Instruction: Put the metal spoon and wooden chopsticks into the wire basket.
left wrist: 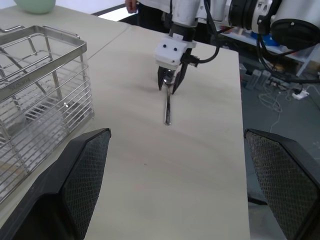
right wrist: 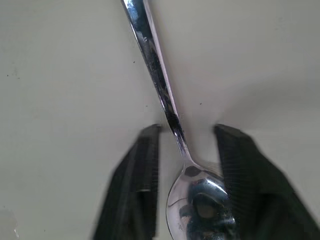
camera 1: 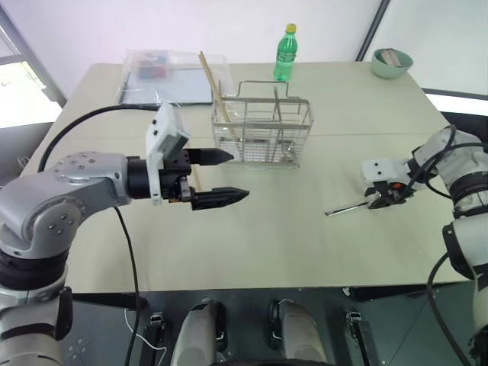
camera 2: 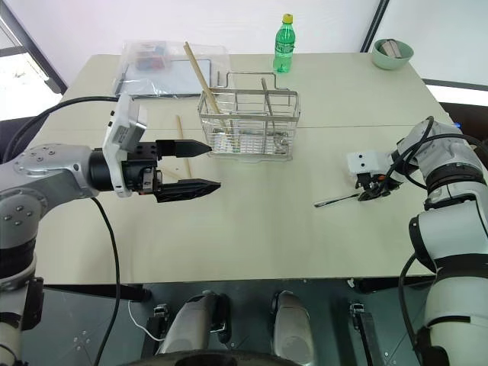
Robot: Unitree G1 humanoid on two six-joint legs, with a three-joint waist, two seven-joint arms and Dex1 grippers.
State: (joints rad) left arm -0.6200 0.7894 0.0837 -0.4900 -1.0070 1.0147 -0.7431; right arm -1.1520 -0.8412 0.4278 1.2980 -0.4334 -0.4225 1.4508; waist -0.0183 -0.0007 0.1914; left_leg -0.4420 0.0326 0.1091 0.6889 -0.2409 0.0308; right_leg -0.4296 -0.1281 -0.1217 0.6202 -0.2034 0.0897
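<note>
The metal spoon (right wrist: 170, 115) lies flat on the pale bench (camera 1: 290, 229) at the robot's right, well apart from the wire basket (camera 1: 263, 131), its slim handle pointing toward the middle of the bench. The right gripper (camera 1: 383, 200) points steeply down over the bowl end; in the right wrist view its two black fingers (right wrist: 134, 180) stand on either side of the spoon where handle meets bowl, one finger close against the bowl, a narrow gap visible on the other side, so the jaws are partly closed about the spoon and I cannot tell whether they grip it yet. The left gripper (camera 1: 219, 177) is held above the bench just in front of the basket's left end, pointing toward the robot's right, jaws spread wide with nothing between them. The basket stands upright near the middle of the far half of the bench; one of the wooden chopsticks (camera 1: 213, 85) leans in its left end, sticking up and out over the rim. Another pale stick (camera 2: 183, 145) lies on the bench just left of the basket, partly behind the left gripper. Beyond the basket are a green bottle (camera 1: 284, 53), a clear plastic-wrapped tray (camera 1: 171, 76) at the far left corner, and a green bowl (camera 1: 392, 62) at the far right
</note>
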